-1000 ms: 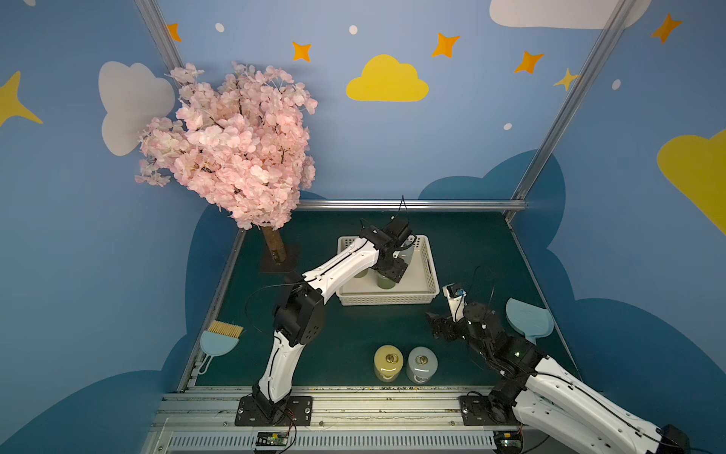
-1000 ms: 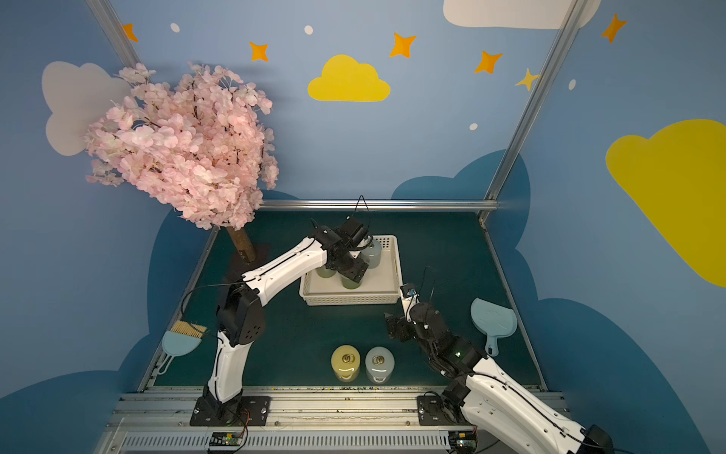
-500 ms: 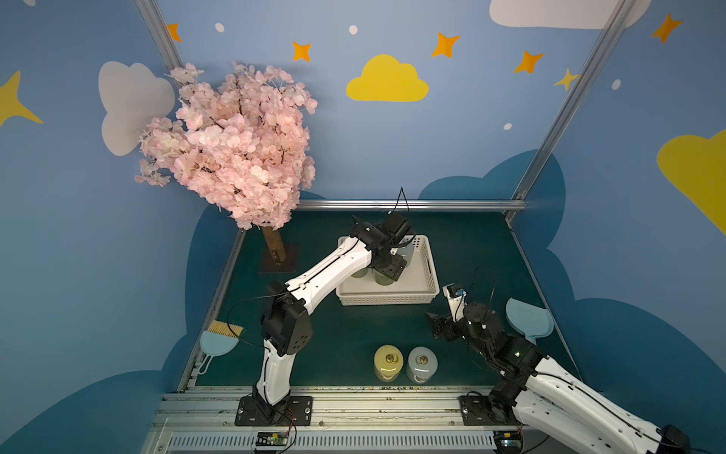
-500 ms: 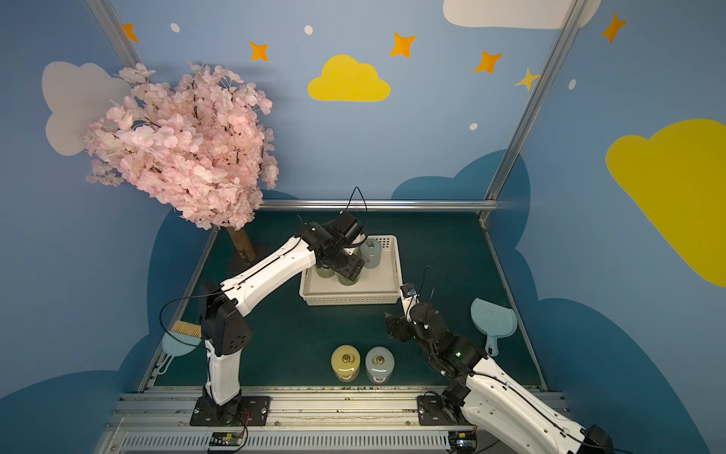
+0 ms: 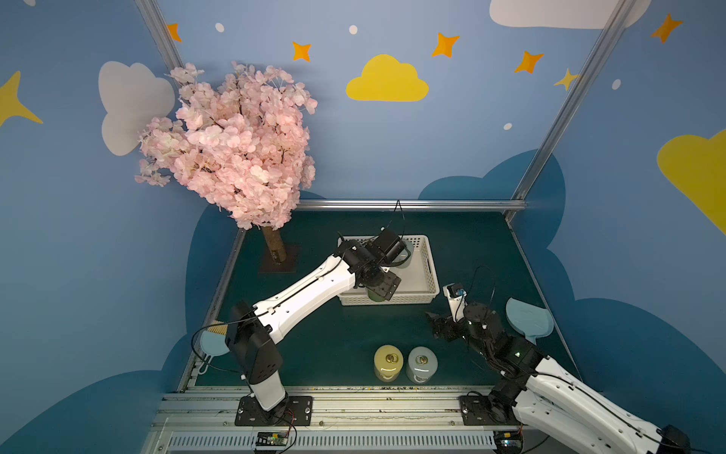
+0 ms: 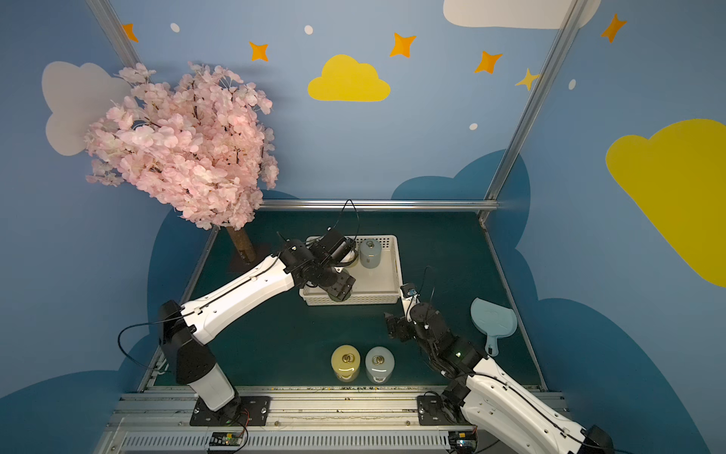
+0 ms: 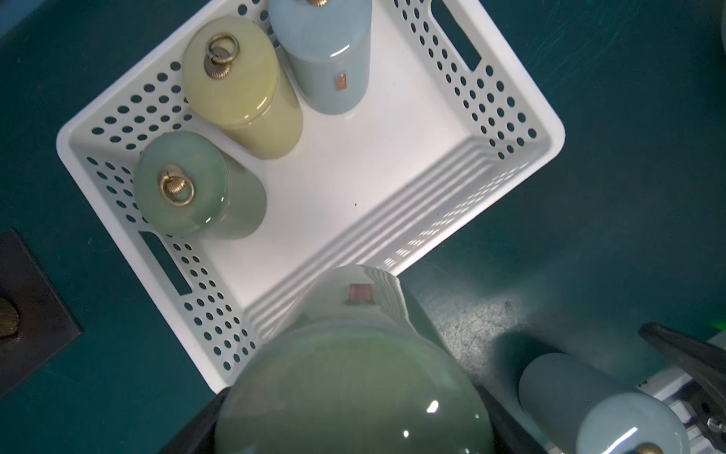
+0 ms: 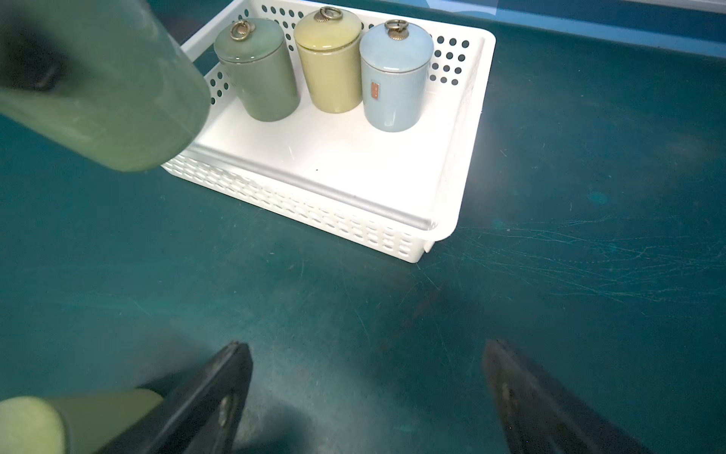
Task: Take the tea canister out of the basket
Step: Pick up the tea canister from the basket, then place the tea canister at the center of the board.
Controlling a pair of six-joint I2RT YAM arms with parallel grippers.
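While the left gripper (image 7: 349, 416) is clamped on the upper end of a green tea canister (image 7: 353, 377), with its black fingers (image 7: 196, 424) pressed to either side, the canister hangs raised and tilted over the near wall of the white perforated basket (image 8: 302, 208), by the corner on the robot's left. In a top view it shows just under that gripper (image 5: 381, 289), across the same wall of the basket (image 5: 430, 271). Whether its base lies inside or outside the wall line cannot be told. Inside the basket a green canister (image 8: 257, 70), an olive-yellow canister (image 8: 330, 63) and a blue canister (image 8: 395, 78) stand upright in a close row along the far wall, each with a brass ring on its lid. The right gripper (image 8: 369, 393) hangs low over the dark green tabletop (image 8: 589, 295), on the near side of the basket, fingers (image 8: 220, 397) spread wide with nothing between them. Near the front edge a yellow canister (image 5: 388, 362) and a pale blue-grey canister (image 5: 422, 363) stand just beside each other, well apart from the basket. A pink blossom tree (image 5: 231, 145) fills the far left corner, and a light blue dustpan (image 5: 528, 320) lies beside the right arm
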